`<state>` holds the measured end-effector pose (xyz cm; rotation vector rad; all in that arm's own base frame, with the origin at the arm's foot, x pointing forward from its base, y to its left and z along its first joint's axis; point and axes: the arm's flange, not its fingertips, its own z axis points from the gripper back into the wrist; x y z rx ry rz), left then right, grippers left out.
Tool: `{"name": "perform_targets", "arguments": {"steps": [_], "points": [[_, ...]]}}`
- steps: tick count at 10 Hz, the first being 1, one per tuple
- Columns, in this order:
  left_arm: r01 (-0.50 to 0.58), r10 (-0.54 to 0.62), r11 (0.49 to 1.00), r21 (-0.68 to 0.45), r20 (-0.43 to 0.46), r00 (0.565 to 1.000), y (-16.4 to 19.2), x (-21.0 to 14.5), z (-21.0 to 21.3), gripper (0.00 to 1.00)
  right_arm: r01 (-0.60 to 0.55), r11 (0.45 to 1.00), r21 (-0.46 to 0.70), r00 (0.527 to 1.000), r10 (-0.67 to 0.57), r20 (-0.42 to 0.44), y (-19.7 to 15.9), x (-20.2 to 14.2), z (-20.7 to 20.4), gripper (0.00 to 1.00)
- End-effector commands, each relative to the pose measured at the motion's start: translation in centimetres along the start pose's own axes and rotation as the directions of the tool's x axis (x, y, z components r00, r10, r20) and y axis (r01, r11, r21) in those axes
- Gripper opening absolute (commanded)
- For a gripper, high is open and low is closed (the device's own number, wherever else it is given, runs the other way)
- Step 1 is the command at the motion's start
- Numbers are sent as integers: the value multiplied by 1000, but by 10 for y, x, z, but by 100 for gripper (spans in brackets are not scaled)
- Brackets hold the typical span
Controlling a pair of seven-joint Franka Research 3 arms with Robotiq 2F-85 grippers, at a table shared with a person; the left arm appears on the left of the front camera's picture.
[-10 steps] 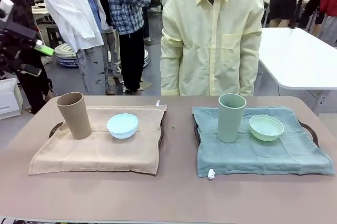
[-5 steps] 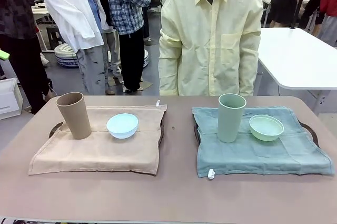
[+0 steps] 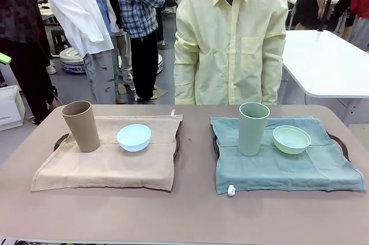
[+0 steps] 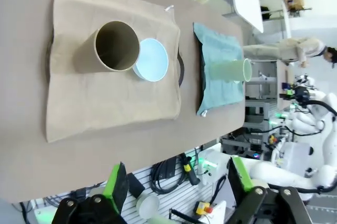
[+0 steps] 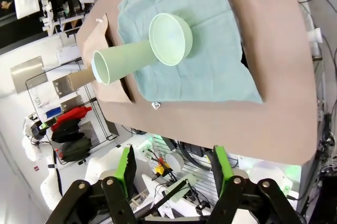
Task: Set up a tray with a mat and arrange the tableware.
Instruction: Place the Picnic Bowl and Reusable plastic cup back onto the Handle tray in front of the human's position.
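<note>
While both settings are already lying arranged, the tan cup (image 3: 81, 125) is standing upright on the beige mat (image 3: 109, 167) with the light blue bowl (image 3: 134, 137) just beside it, toward the bench (image 3: 190, 210) middle. Across a bare gap, the pale green cup (image 3: 253, 128) is standing upright on the teal mat (image 3: 288, 167), the pale green bowl (image 3: 292, 139) just beside it on its outer side. Dark tray rims are peeking out from under both mats. Each cup's long axis is running vertical. Outward and well above, the left hand (image 4: 176, 182) is hanging wide and empty over the beige setting, so it is the nearer one there; the right hand (image 5: 171, 171) is hanging spread and empty over the teal setting.
</note>
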<state>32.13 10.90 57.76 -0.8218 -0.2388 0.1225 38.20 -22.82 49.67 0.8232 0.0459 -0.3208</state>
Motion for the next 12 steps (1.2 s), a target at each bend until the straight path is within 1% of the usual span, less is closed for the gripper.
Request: {"name": "perform_targets", "arguments": {"steps": [1, 2, 3, 4, 5, 6, 7, 12], "points": [[-152, 152, 988, -23, -12, 988, 12, 22, 7, 100, 4, 1000, 26, 1000, -4, -19, 5, -2, -3, 76], [-264, 261, 962, -62, -62, 963, 29, 34, 16, 100, 11, 998, 59, 999, -9, -35, 0, -2, 0, 76], [-331, 315, 942, -61, -185, 931, 46, 41, 27, 100, 27, 996, 84, 998, -22, -53, -4, -5, 0, 76], [-399, 377, 915, -52, -238, 895, 69, 47, 27, 100, 26, 996, 87, 998, -20, -62, -7, -4, 1, 76], [-404, 383, 914, -37, -251, 889, 77, 55, 28, 100, 29, 995, 93, 997, -22, -71, -3, -4, -6, 76], [-349, 330, 935, -61, -209, 920, 74, 50, 22, 100, 13, 997, 72, 997, -7, -79, 0, -3, -9, 76], [-362, 343, 931, -49, -224, 912, 80, 39, 14, 100, 21, 998, 56, 998, -18, -62, -5, -7, -4, 76], [-362, 343, 931, -49, -224, 912, 80, 39, 14, 100, 21, 998, 56, 998, -18, -62, -5, -7, -4, 76]]}}
